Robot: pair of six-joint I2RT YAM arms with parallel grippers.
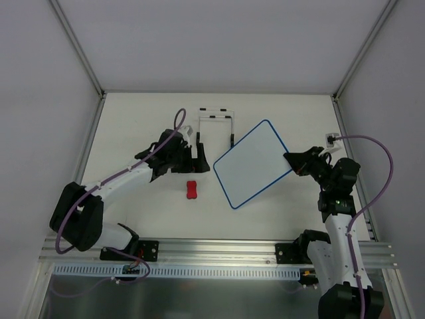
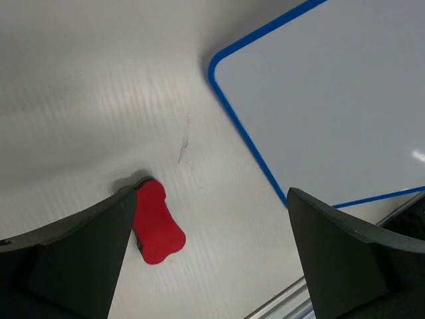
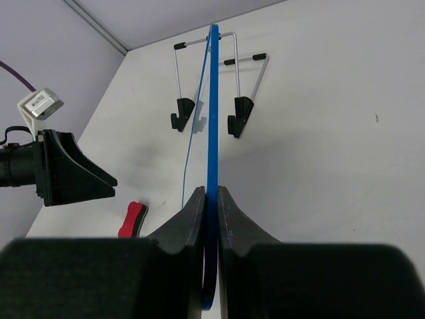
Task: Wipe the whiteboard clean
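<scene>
Right tool [image 3: 211, 199] up close: fingers pressed together on the thin blue frame of the whiteboard [image 3: 212, 100], which runs away edge-on toward the wire stand [image 3: 219, 86] by the far edge of the desk [image 1: 133, 119]. From above, that board sits right of the desk's middle, its long side slanting from near-left to far-right, pinched at the corner facing the right edge. Whether it rests on the desk or hangs clear, I can't tell, and I can't make out any marks on its face. Over to the left tool [image 2: 211, 193]: fingers spread wide, holding nothing, hovering left of the board. And here's the relation that matters: the red eraser [image 2: 156, 222] lies on the desk just toward the near edge from that tool, half tucked under one finger rather than centred in the gap. Its long axis runs roughly near edge to far edge, so the spread fingers look set across its narrow waist. Left arm is clearly the nearer one; I'd say a small shift toward the near edge and it can drop on.
</scene>
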